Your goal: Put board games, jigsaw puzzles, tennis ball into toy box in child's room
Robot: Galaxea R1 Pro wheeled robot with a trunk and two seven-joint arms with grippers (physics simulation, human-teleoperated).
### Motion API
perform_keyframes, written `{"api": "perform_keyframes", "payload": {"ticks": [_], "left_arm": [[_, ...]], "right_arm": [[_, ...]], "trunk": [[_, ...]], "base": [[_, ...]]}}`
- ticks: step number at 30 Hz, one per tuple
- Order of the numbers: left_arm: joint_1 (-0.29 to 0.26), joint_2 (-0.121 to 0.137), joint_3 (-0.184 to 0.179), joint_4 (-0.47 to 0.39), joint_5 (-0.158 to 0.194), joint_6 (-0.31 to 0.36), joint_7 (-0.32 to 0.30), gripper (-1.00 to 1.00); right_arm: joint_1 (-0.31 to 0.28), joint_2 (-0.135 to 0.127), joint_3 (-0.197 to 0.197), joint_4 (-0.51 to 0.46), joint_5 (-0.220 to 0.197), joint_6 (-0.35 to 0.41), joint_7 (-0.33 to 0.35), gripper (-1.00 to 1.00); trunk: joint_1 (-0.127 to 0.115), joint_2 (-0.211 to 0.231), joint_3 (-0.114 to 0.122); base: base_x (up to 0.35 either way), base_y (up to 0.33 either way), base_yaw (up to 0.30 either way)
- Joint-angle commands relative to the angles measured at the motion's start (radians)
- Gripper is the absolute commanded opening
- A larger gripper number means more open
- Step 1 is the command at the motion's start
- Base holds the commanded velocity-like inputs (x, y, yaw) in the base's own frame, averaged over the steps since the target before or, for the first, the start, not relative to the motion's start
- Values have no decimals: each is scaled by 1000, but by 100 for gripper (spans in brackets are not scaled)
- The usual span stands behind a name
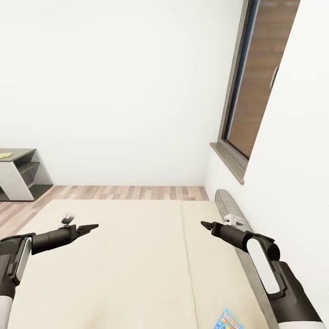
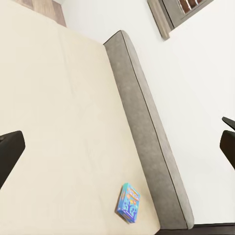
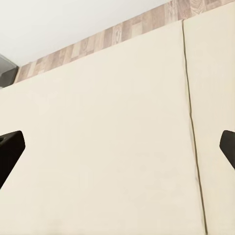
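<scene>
Over the bed point(image 1: 114, 260), a wide cream mattress with a grey headboard point(image 1: 237, 237) along the right wall, I hold both arms out. A small blue board game point(image 1: 227, 320) lies flat on the mattress close to the headboard, near my right arm; the left wrist view has it too, as the blue box point(image 2: 129, 202) beside the headboard point(image 2: 147, 127). My left gripper point(image 1: 91, 226) hovers open and empty above the mattress, its fingers point(image 2: 10, 152) spread wide. My right gripper point(image 1: 204, 224) is open and empty too, fingers point(image 3: 10, 152) far apart over bare mattress point(image 3: 107, 137).
A grey open-shelved unit point(image 1: 20, 176) with something small and yellow on top point(image 1: 5, 155) stands at the far left on the wood plank floor point(image 1: 132, 192). White walls close the room; a grey-framed window point(image 1: 249, 91) sits above the headboard.
</scene>
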Motion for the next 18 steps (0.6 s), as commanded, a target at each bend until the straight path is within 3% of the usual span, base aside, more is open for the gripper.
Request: {"api": "perform_keyframes", "payload": {"ticks": [1,18], "left_arm": [[-1,0,1,0,-3,10,-5,100],[-1,0,1,0,-3,10,-6,100]], "right_arm": [[-1,0,-1,-1,1,5,3,100],[-1,0,-5,1,6,3,-6,100]], "trunk": [[1,-2,-2],[1,-2,-2]], "base": [[0,0,0],[0,0,0]]}}
